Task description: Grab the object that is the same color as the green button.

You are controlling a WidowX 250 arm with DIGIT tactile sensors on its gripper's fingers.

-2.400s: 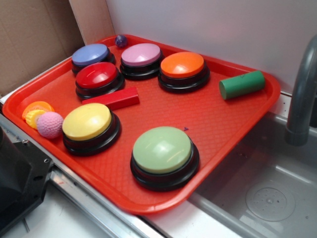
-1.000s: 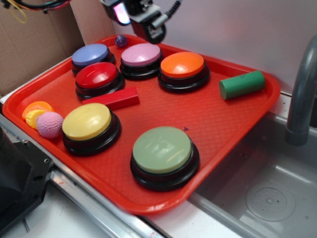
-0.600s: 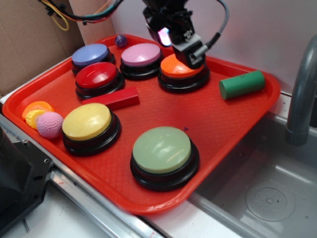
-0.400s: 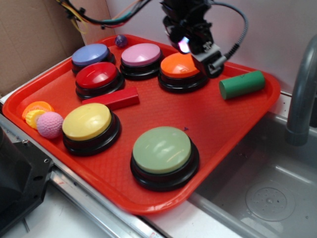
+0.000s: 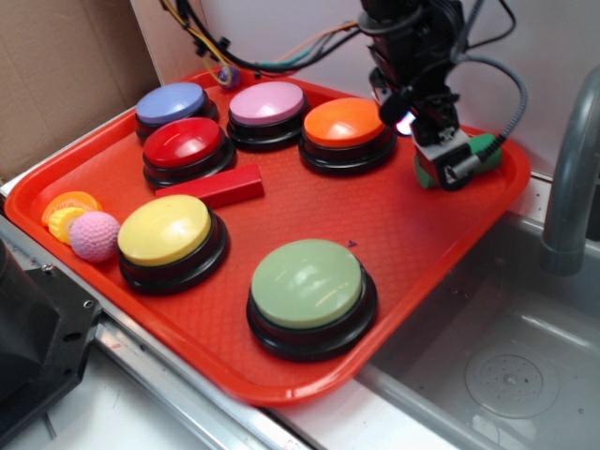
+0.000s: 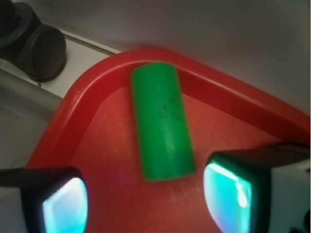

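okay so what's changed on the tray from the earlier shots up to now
The gripper came in from the back left, crossed over the pink button and orange button, and now hangs open over the green cylinder in the tray's far right corner. Nothing is gripped yet. The cylinder, buttons, red block and small toys have not moved.

Matt green cylinder (image 6: 163,128) on a textured plastic tray (image 5: 412,234); glossy green button (image 5: 307,282).

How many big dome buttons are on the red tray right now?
6. Back row: blue, pink, orange. Red sits before blue. Front: yellow, green button. None seems hidden.
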